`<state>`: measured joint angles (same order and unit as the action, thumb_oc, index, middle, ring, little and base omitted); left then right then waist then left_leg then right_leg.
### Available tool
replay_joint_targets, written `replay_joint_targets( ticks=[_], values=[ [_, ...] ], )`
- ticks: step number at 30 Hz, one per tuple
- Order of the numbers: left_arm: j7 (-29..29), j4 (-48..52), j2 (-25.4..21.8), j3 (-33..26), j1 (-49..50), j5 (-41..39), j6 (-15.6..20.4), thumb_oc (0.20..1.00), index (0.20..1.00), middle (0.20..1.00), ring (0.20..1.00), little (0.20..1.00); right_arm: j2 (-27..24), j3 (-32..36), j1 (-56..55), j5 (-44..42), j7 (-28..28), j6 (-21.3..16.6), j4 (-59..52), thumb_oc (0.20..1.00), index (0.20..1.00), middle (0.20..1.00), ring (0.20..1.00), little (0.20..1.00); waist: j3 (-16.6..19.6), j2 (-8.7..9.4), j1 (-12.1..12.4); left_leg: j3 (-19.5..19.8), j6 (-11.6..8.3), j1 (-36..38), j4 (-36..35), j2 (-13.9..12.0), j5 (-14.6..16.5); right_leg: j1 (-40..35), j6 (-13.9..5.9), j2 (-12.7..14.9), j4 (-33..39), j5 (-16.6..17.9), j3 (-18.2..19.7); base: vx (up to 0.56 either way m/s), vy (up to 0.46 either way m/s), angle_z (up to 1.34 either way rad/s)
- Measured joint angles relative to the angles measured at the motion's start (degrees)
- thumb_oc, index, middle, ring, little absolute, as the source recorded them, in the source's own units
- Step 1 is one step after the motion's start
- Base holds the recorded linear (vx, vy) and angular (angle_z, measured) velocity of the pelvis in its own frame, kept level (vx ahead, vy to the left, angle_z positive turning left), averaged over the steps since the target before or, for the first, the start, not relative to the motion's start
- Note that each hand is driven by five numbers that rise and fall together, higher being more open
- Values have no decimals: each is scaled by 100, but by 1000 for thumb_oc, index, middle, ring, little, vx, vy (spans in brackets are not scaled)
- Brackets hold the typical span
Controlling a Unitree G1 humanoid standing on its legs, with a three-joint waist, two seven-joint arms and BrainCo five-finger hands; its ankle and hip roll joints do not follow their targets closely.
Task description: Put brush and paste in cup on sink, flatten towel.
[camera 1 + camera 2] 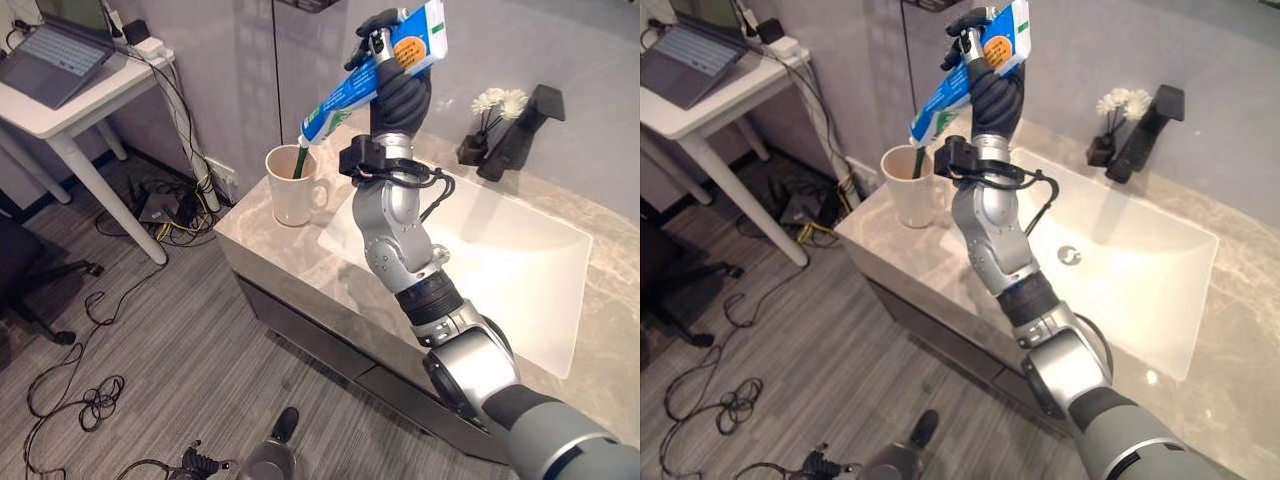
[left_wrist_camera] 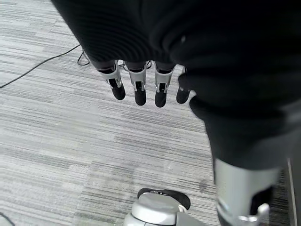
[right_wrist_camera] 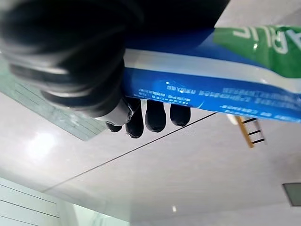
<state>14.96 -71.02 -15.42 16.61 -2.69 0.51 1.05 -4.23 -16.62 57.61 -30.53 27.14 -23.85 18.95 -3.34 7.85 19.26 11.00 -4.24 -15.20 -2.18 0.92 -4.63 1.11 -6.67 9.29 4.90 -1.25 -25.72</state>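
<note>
Up above the counter, the toothpaste tube (image 1: 375, 72) is gripped by the right hand (image 1: 398, 88), whose fingers are curled round the wide end, as is seen from the right wrist view, where dark fingertips (image 3: 155, 115) are wrapped under the blue and white tube. The tube is held tilted, its capped end pointing down toward the cup (image 1: 292, 186) and hanging just above the cup's rim, apart from it.

The cream cup is set upright on the marble counter (image 1: 290, 262), near the counter's left corner and beside the white sink basin (image 1: 520, 270). A green toothbrush (image 1: 299, 163) is stood inside the cup, leaning against the rim. A black tap (image 1: 520, 130) is mounted behind the basin, and a small dark vase of white flowers (image 1: 492, 115) is placed just beside it. A drain (image 1: 1068, 255) is seen in the basin floor.

The left hand (image 2: 141, 87) is held low over the grey floor (image 2: 56, 141), its fingers straight and relaxed, holding nothing.

Off to the left, a white table (image 1: 70, 110) is stood with a laptop (image 1: 55, 60) on it, and a tangle of cords (image 1: 170, 210) is spread beneath.
</note>
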Motion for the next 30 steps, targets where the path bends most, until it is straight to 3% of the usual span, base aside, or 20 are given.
replay_joint_targets(
  ticks=[12,30],
  values=[
    [76,21,5,58,-99,13,51,1000,1000,1000,1000,1000,-364,19,252,342,154,119,18,200,200,200,200,200,-243,22,84,159,16,-92,6,206,-9,-8,-46,163,0,-26,-152,15,20,9],
    [231,132,42,275,-175,36,160,1000,1000,1000,1000,1000,-230,-159,225,327,109,123,0,200,200,200,200,200,-330,117,59,121,20,-87,9,213,-4,4,-58,180,-1,-29,-112,-3,-1,-1]
  ],
)
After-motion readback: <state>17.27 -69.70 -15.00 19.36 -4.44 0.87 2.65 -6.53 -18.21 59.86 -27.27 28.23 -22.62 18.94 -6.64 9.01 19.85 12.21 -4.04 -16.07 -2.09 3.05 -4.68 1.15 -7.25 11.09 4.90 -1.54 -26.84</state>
